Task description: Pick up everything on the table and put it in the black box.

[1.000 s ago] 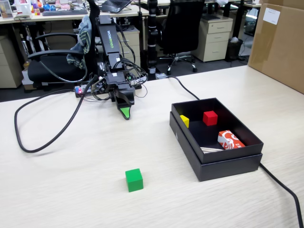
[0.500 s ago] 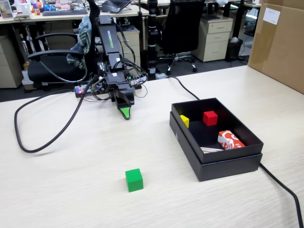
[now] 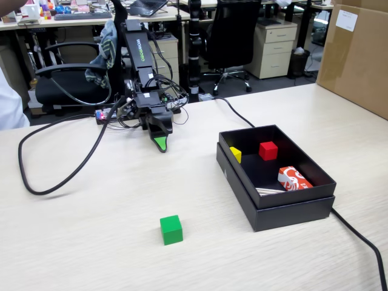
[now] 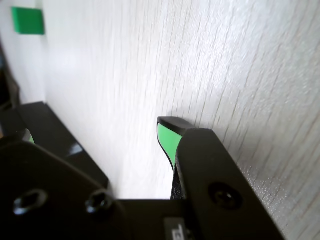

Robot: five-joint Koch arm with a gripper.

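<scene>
A small green cube point(image 3: 171, 230) lies alone on the pale wood table point(image 3: 91, 242), toward the front; the wrist view shows the cube point(image 4: 28, 20) far off in its top left corner. The black box point(image 3: 276, 213) sits to the right of the cube in the fixed view. My gripper point(image 3: 159, 142) rests low over the table at the back, near the arm's base and well apart from the cube. In the wrist view my gripper point(image 4: 95, 134) is open: its green-padded fingertips point(image 4: 167, 137) stand wide apart, with only bare table between them.
Inside the box lie a red cube point(image 3: 268, 150), a yellow cube point(image 3: 236, 154) and an orange-white packet point(image 3: 294, 179). A black cable point(image 3: 54, 182) loops on the left, and another cable point(image 3: 357, 236) runs past the box. A brown carton point(image 3: 357, 54) stands back right.
A person's white sleeve has come into view at the left edge. The arm and the green cube have not moved.
</scene>
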